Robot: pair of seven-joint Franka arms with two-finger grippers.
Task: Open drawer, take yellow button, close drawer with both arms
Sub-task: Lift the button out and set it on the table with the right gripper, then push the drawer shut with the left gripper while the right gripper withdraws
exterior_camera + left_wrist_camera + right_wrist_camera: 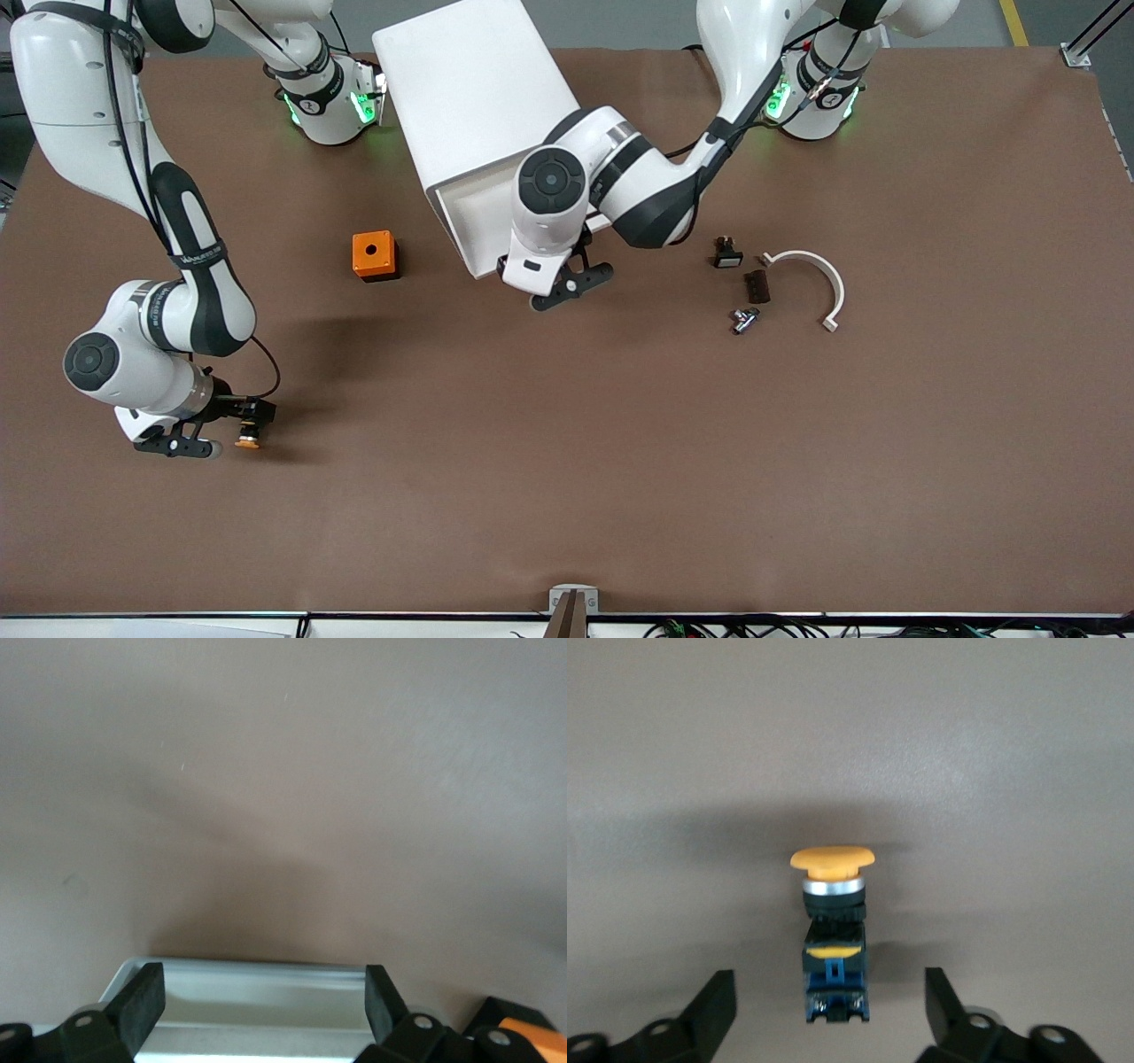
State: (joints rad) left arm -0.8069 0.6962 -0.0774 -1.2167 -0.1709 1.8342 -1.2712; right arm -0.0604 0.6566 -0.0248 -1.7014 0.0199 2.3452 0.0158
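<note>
The button [248, 437], with an orange cap, black body and blue end, lies on its side on the brown table near the right arm's end. In the right wrist view the button [833, 930] lies between the fingers without touching them. My right gripper [255, 418] is open around it, low over the table [831, 1005]. The white cabinet [469, 97] stands between the arm bases. My left gripper [514, 266] is open at the front of its top drawer [465, 226]. The drawer's white lip [257, 1001] sits between the spread fingers [142, 1005]. I cannot tell how far the drawer stands out.
An orange cube with a round hole [375, 255] sits beside the cabinet, toward the right arm's end. A black switch with a white face [726, 257], a small dark block [756, 285], a metal fitting [744, 319] and a white curved bracket [819, 283] lie toward the left arm's end.
</note>
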